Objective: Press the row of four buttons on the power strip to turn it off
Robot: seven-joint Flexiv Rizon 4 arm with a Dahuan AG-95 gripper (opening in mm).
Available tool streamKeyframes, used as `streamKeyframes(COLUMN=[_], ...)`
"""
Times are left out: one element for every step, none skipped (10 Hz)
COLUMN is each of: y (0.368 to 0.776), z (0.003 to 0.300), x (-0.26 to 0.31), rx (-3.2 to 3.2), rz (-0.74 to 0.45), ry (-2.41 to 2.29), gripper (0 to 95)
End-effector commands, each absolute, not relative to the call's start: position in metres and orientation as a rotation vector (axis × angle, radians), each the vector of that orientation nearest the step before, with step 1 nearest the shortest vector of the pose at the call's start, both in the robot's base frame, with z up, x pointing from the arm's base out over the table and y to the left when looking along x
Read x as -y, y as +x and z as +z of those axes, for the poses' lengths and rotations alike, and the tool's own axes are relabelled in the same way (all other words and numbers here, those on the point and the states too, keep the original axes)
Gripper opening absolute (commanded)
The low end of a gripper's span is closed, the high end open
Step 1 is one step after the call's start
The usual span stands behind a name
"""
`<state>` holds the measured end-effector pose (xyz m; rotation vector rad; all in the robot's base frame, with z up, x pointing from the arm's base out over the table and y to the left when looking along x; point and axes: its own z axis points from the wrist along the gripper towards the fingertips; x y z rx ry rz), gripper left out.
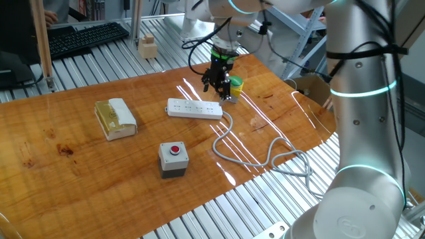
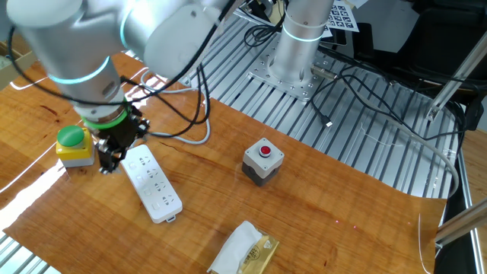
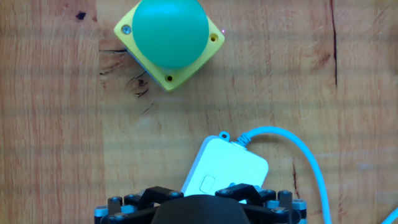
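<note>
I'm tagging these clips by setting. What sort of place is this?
Probably a robotics lab: a robot arm works at a wooden table mounted on an aluminium-slat bench, with a computer keyboard behind.

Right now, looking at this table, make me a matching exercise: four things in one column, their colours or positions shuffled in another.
Things:
1. power strip
2. grey box
3. knob
4. tan-and-white block

Descriptions:
A. green on a yellow base
B. white, cable trailing from one end
C. red button on top
D. lying alone, away from the arm

Pairs: 1-B, 2-C, 3-A, 4-D
</note>
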<state>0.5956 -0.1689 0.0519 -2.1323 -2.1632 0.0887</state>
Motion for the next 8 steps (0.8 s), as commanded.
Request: streamKeyframes(y=[0.59,0.587,0.575,0.569,0.564,0.558,0.553,0.55], z=[0.055,0.054,0.052,0.049,0.047,0.042,0.039,0.037], x=[0.17,0.171,0.173,0.174,0.174,0.174,0.172,0.171], rx=[2.115,2.1,2.113,2.111,2.098,2.084,2.082,2.08], rz=[0.071,0.06,0.035,0.029,0.019,-0.009,-0.022,-0.031], ry=[-2.166,-2.181,-2.178,-2.188,-2.206,-2.24,-2.256,-2.27], gripper=[95.0,95.0,95.0,95.0,95.0,95.0,95.0,95.0])
